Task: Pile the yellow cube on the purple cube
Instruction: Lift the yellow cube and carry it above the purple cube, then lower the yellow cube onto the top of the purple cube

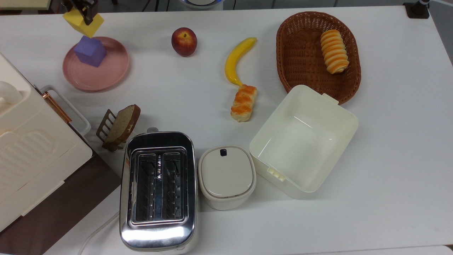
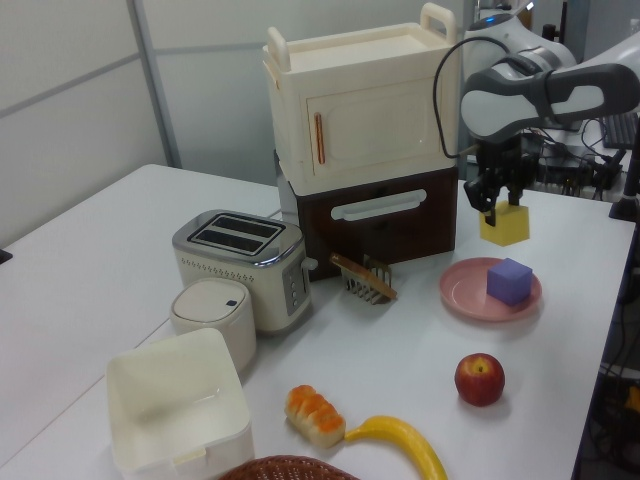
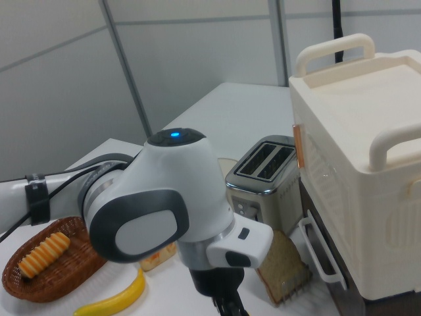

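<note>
Yellow foam-like block, the yellow cube (image 1: pixel 82 22), hangs in the air, clamped between the fingers of the gripper (image 2: pixel 497 202), which are closed against its sides. In the left view the block sits tilted slightly and is clear of everything beneath it. The purple cube (image 1: pixel 90 51) rests on the pink plate (image 1: pixel 106 74), toward the plate's edge nearest the top view's upper left. In the left view the carried block appears above the purple one and offset toward the left view's left; a visible gap separates the two.

Step in hand, as judged from these views: transport of the held block to a position over the target. Placement is not yet done.

The next move calls for bringing the yellow block squarely over the purple cube's top face, levelling it so the faces meet flat, then lowering until contact before opening the fingers. The purple cube stands rotated relative to the plate's outline, so alignment of the edges deserves attention; an off-centre release could tip the upper block onto the plate.

Surroundings: a red apple (image 1: pixel 184 41) lies near the plate on the white table (image 1: pixel 389 159), and a banana (image 1: pixel 236 60) lies beyond it. A cream cabinet (image 2: pixel 355 105) stands to the left of the arm in the left view.
</note>
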`<state>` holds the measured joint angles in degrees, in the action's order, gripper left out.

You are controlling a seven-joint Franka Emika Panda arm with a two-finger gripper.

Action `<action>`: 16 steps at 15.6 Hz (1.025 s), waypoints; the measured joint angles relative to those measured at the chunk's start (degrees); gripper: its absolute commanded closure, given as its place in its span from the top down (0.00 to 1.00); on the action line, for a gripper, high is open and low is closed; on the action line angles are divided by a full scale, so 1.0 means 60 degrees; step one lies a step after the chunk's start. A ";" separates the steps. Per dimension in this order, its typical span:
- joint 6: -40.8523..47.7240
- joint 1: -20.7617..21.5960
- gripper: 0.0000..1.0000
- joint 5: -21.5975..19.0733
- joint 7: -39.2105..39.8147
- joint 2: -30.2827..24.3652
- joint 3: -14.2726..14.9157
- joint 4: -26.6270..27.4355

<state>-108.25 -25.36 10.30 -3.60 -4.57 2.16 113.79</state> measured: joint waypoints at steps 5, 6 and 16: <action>-0.0537 -0.0452 0.11 0.0001 0.0591 -0.0164 0.0000 0.0318; -0.0679 -0.0517 0.11 0.0001 0.0616 -0.0135 0.0001 0.0370; -0.1017 -0.0561 0.11 0.0007 0.0668 0.0415 0.0000 0.0451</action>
<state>-114.36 -28.73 10.34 0.41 -2.09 2.16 116.50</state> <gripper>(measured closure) 0.463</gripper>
